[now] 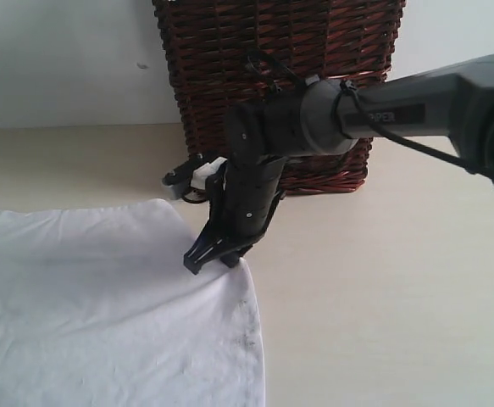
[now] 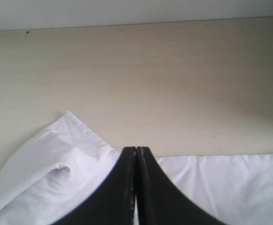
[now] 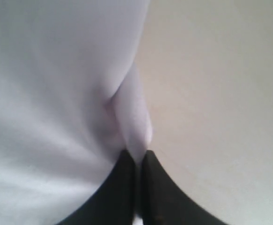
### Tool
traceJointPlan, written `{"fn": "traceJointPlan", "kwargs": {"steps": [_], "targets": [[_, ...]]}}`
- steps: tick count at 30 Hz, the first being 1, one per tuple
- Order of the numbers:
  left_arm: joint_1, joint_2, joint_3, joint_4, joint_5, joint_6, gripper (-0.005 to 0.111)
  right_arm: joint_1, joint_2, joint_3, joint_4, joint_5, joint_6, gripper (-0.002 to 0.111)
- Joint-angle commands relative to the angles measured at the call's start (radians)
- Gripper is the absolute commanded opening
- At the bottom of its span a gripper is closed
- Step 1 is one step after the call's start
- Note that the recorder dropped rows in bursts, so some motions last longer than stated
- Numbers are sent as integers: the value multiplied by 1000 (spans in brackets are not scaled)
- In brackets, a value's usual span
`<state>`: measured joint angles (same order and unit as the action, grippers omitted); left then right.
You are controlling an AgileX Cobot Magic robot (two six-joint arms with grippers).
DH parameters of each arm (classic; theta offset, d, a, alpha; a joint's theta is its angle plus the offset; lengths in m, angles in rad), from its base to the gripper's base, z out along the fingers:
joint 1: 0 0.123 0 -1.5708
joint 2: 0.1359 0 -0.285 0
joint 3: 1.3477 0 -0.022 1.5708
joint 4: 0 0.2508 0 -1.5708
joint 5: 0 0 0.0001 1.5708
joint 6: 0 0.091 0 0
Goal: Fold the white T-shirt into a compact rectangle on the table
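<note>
Right wrist view: T-shirt between fingers

Right arm label: pale letters, roughly "PIPER"; nothing else legible.

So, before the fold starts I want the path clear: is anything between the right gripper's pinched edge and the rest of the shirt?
Nothing visible. The right gripper is shut on the edge of the white T-shirt, whose visible surface is bare. The wicker basket stands behind on the table, seemingly off the cloth.
</note>
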<state>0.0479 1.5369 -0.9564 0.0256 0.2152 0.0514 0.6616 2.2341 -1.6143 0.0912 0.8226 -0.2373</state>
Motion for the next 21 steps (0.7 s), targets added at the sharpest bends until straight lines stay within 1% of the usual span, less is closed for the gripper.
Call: {"fn": "traceJointPlan", "kwargs": {"steps": [1, 5, 7, 10, 16, 19, 21], "targets": [[2, -6, 0, -10, -3, -7, 0, 14, -60, 5, -15, -26, 4, 0], [2, -6, 0, -10, -9, -7, 0, 86, -76, 5, -20, -57, -48, 0], [2, -6, 0, -10, -9, -7, 0, 131, -74, 5, -16, -45, -80, 0], [2, -6, 0, -10, -9, -7, 0, 199, -51, 5, -24, 32, -145, 0], [0, -6, 0, -15, -3, -7, 0, 306, 34, 5, -72, 187, -356, 0], [0, -6, 0, -15, -1, -7, 0, 331, 68, 5, -120, 204, -356, 0], [0, -6, 0, -15, -1, -9, 0, 332, 76, 5, -148, 195, -313, 0]]}}
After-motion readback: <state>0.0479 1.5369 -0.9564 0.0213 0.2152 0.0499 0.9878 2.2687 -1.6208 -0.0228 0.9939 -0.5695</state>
